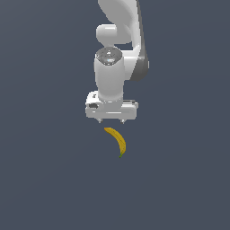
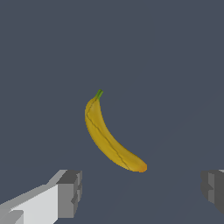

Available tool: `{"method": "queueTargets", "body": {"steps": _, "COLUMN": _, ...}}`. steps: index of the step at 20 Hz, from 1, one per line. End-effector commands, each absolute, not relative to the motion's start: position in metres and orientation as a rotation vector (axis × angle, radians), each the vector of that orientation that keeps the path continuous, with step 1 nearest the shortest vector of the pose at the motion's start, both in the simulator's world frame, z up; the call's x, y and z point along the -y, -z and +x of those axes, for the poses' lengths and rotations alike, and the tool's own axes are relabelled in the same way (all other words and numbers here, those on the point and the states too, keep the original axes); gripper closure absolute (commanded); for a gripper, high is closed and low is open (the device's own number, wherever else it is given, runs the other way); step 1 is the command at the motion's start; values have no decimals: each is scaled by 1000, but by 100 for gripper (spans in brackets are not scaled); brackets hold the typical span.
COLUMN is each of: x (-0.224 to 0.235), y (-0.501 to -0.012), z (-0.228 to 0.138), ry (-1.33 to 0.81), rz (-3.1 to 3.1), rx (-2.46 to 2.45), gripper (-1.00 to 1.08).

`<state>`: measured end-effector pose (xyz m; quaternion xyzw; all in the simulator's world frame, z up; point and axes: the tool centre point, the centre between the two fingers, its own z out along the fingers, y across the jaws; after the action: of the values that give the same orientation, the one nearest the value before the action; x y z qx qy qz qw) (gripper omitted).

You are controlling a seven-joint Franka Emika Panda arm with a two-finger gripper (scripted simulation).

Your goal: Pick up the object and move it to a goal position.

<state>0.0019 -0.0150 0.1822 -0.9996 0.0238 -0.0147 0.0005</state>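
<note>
A small curved yellow banana [image 1: 117, 141] with a green stem tip lies on the flat dark grey surface. In the exterior view it sits just below the white gripper [image 1: 111, 121], which hangs above it pointing down. The wrist view shows the banana [image 2: 109, 139] lying alone ahead of the two grey fingertips [image 2: 70, 193], which stand wide apart with nothing between them. My gripper [image 2: 142, 192] is open and does not touch the banana.
The white arm [image 1: 117, 49] rises from the gripper toward the upper edge of the exterior view. The dark grey surface [image 1: 45, 170] spreads out on all sides of the banana.
</note>
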Motion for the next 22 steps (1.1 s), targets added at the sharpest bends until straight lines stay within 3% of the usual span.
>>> {"method": "queueTargets", "body": {"steps": 1, "x": 15, "y": -182, "z": 2, "ry": 46, "rz": -3139, "rx": -75, "gripper": -92}}
{"method": "queueTargets", "body": {"steps": 22, "x": -2, "y": -168, "z": -2, "ry": 7, "rz": -3139, "rx": 112, "gripper": -92}}
